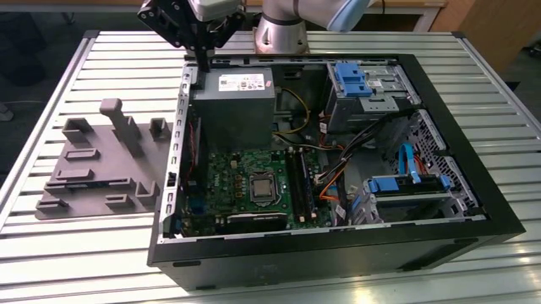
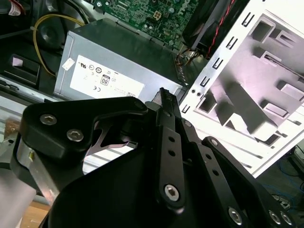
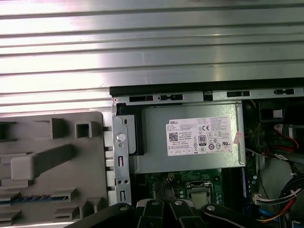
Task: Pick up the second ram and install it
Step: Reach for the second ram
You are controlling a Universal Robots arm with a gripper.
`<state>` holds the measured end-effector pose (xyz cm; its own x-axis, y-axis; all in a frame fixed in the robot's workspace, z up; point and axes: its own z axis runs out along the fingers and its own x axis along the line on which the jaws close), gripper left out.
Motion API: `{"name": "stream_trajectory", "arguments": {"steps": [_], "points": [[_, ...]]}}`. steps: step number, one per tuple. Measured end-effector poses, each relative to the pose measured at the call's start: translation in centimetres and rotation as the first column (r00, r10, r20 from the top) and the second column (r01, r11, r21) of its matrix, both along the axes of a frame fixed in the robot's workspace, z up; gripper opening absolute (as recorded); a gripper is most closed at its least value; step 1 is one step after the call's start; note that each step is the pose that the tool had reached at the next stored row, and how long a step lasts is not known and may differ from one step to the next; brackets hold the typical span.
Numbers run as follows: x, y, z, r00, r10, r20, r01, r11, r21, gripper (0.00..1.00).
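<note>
From where I stand, the gripper [image 1: 204,67] hangs over the 11 o'clock corner of the open computer case [image 1: 355,250], fingers pressed together on nothing, just above the rim beside the power supply [image 1: 232,107]. The second ram [image 1: 85,184] stands on its long edge in the grey holder [image 1: 97,139] at the case's 9 o'clock. The holder sits on the slatted metal table [image 1: 76,259], with open slats around it.

Robotics lab or workshop: ribbed aluminium surface [image 1: 76,253] carrying an opened PC case [image 1: 338,256], a grey moulded fixture [image 1: 93,171] beside it, robot arm's base [image 1: 282,28] behind, wooden furniture [image 1: 498,25] beyond.
</note>
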<state>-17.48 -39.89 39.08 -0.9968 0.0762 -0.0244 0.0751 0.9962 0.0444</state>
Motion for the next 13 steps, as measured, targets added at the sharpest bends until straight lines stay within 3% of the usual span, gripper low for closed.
{"name": "stream_trajectory", "arguments": {"steps": [13], "points": [[-0.79, 0.0, -0.03, 1.0, 0.0, 0.0, 0.0, 1.0, 0.0, 0.11]]}}
